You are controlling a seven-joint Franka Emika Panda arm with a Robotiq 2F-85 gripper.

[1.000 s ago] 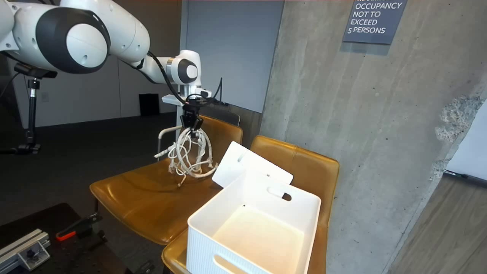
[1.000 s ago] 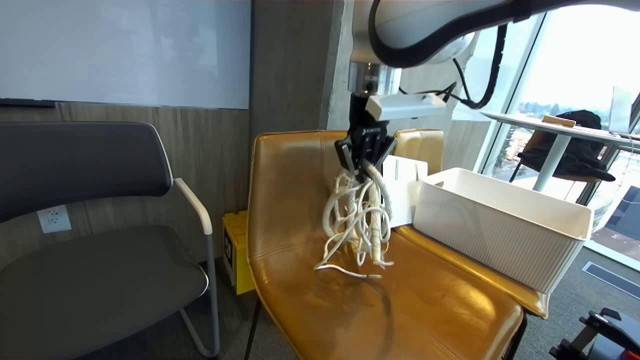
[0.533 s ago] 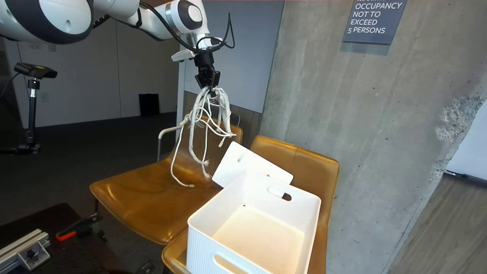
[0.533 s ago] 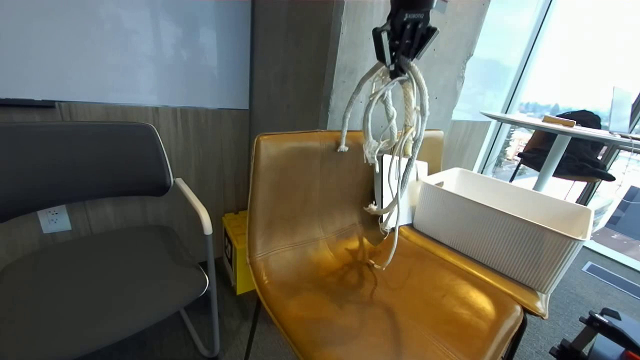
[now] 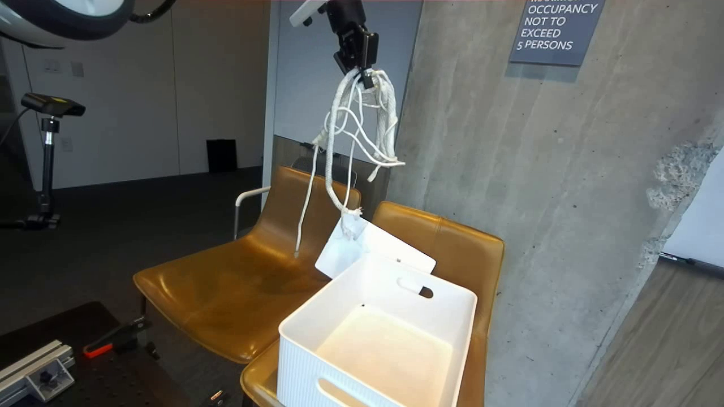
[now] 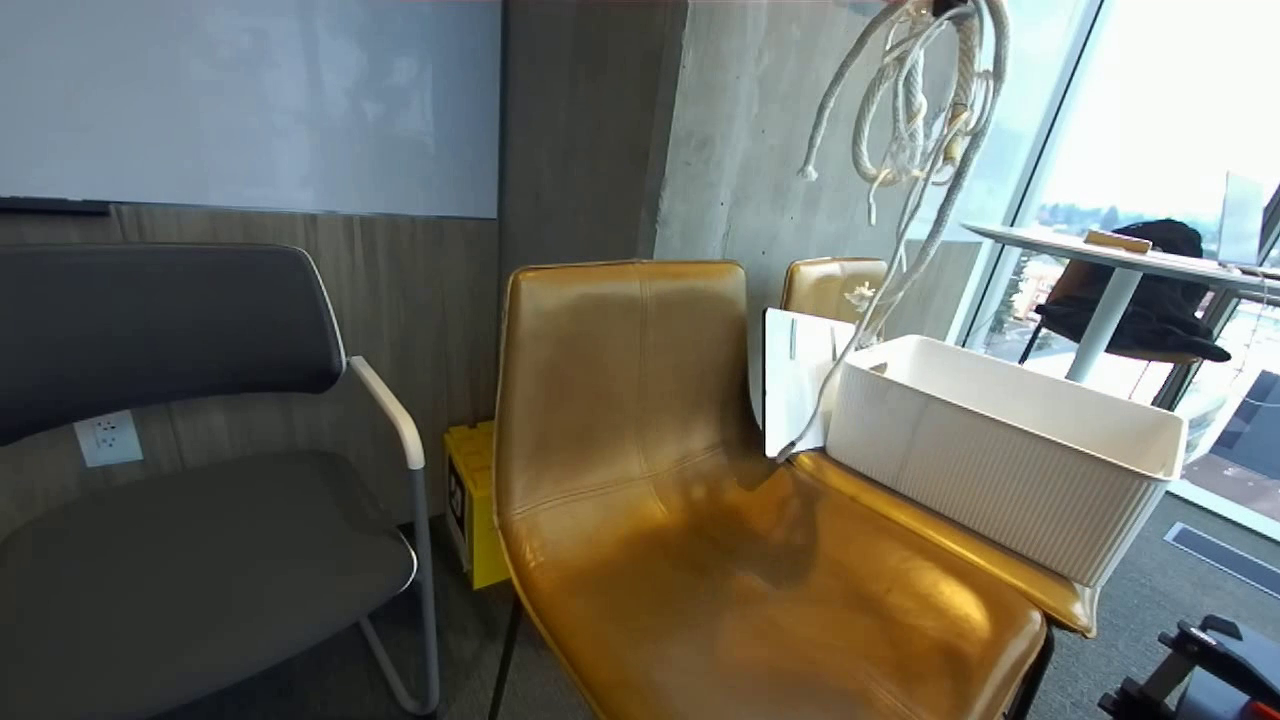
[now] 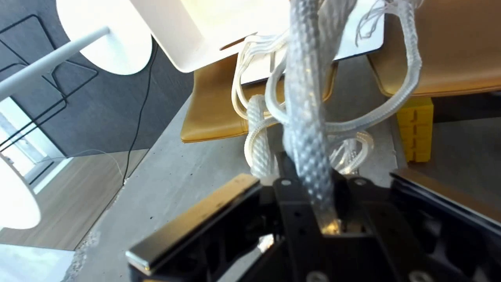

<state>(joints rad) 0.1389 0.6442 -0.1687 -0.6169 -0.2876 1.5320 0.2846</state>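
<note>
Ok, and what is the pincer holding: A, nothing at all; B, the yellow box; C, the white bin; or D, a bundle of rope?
D: the pincer is closed on the white rope, which hangs from it in loose loops and dangling ends.

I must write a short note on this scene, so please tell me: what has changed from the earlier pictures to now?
The tool has risen and shifted rightward in both exterior views, toward the white bin, lifting the rope with it. Nothing new was taken, nothing let go: the rope stays gripped. The white bin, white panel and brown chairs stayed in place.
</note>
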